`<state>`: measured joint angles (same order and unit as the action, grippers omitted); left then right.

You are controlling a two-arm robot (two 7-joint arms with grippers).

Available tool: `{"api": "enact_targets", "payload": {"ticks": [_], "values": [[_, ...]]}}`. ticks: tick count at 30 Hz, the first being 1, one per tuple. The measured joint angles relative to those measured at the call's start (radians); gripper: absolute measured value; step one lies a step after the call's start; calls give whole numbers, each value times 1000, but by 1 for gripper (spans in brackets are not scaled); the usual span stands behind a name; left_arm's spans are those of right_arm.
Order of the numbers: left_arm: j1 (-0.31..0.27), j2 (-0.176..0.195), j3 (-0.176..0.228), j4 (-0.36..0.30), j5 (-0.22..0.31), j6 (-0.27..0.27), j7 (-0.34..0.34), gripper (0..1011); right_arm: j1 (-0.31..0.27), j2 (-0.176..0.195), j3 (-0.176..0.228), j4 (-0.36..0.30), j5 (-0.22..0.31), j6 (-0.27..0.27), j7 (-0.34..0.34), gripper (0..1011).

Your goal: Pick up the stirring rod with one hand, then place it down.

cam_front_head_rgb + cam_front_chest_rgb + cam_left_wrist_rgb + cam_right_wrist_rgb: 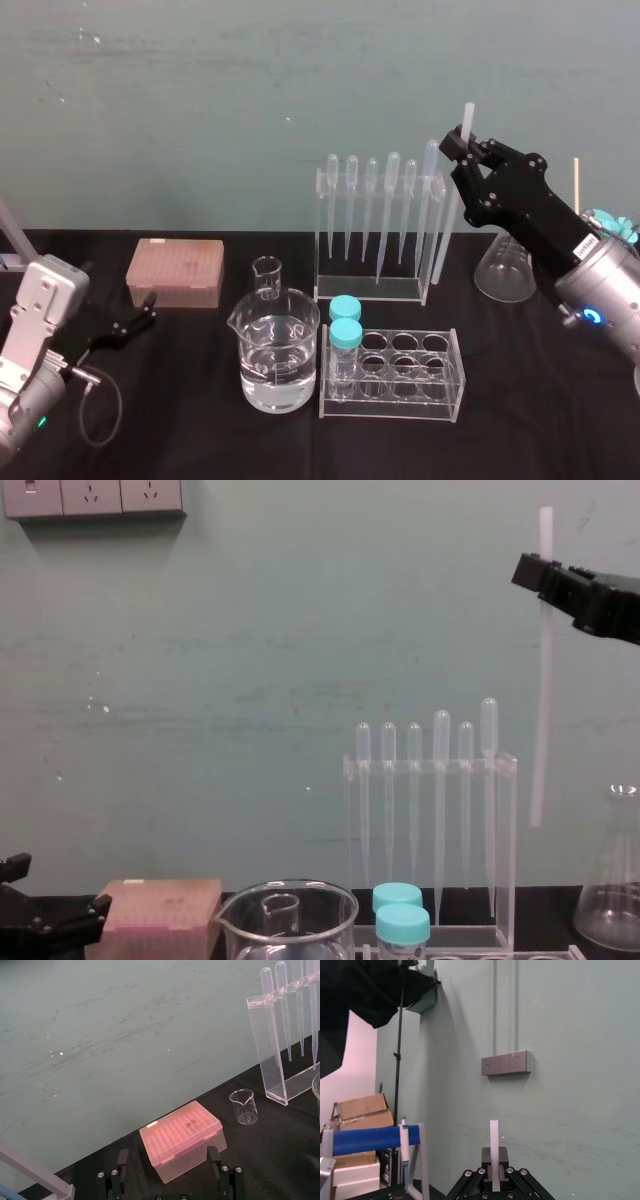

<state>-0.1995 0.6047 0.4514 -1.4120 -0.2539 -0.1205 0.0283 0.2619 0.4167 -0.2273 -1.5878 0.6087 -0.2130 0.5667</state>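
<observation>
Stirring rod [541, 700] is hanging nearly upright in my right gripper [462, 145], which is pinching it near the top, high beside the pipette rack [375, 285], so I'm figuring a straight lowering, while my left gripper [140, 318] is sitting open far off.

my head camera looks down over the black table [200, 440]; my chest camera, lower, faces the pipette rack [508, 830] side-on. my left wrist camera sits near the pink box [182, 1137] both also show. my right wrist camera looks past my right gripper [494, 1165] to the wall [570, 1020].
</observation>
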Motion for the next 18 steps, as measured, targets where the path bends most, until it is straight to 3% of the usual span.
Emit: {"api": "enact_targets", "payload": {"ticks": [7,18], "values": [[0,0,0,0,0,0,0,1000,-2,27,-7,-11,17,0,14,69],[0,0,0,0,0,0,0,1000,5,38,-22,-8,26,-2,16,69]]}}
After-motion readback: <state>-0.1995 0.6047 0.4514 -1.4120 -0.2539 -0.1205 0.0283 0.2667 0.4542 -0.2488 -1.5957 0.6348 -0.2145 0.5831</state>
